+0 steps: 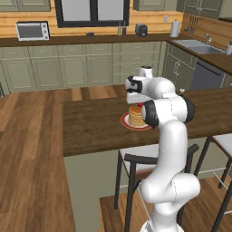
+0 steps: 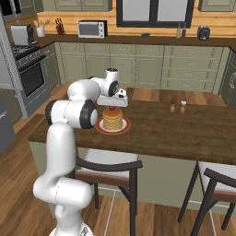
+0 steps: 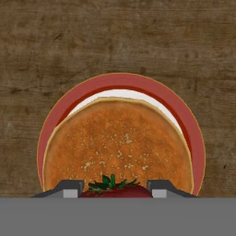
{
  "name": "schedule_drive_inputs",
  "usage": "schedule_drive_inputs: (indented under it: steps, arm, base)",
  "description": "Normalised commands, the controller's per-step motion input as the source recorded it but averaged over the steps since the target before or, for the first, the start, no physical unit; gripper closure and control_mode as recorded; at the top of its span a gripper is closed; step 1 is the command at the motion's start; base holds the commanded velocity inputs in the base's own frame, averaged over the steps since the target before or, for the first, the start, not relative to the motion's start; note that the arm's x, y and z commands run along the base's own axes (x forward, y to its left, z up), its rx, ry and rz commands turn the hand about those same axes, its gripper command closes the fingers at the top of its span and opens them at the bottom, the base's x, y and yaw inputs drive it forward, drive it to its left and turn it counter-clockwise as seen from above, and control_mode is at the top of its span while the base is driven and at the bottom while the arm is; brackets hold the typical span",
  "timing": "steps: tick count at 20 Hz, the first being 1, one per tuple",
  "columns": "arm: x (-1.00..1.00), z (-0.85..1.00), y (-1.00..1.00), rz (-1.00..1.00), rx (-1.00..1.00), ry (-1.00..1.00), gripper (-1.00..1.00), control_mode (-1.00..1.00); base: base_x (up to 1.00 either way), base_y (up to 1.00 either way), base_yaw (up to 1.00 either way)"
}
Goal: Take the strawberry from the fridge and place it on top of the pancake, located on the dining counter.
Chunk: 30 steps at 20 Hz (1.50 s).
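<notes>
Left base view: arm reaches over the dining counter (image 1: 90, 127); the hand sits directly above the pancake (image 1: 135, 116) stack on a red-rimmed plate (image 1: 127, 123). A red speck, the strawberry (image 1: 140, 104), shows just under the hand at the stack's top.

Right base view: gripper (image 2: 112, 107) points down over the stack, with the strawberry at its tips. Two small shakers (image 2: 177, 107) stand farther along the counter, close together.

Hand view: finger tips (image 3: 70, 189) sit either side of the strawberry with its green leaves, clamped on it, just above the top pancake. Contact between berry and pancake cannot be told.
</notes>
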Motion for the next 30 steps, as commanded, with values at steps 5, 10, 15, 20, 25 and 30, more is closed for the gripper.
schedule_drive_inputs:
  steps: [5,10,15,20,25,30]
  arm:
    - [0.0,-0.19,0.0,0.05,-0.01,0.03,1.0,-1.0]
    - [0.0,-0.21,0.0,0.05,-0.02,0.0,1.0,-1.0]
    - [-0.01,-0.03,0.0,0.04,-0.01,0.0,1.0,-1.0]
    - [-0.09,0.0,0.0,0.01,0.0,0.0,1.0,-1.0]
    - [-0.17,0.0,0.0,0.0,0.0,-0.01,-1.0,-1.0]
    - [-0.02,0.0,0.0,0.0,0.0,-0.01,-1.0,-1.0]
  base:
    - [0.0,0.0,0.0]
    - [0.0,0.0,0.0]
    - [0.0,0.0,0.0]
    - [0.0,0.0,0.0]
    - [0.0,0.0,0.0]
    - [0.0,0.0,0.0]
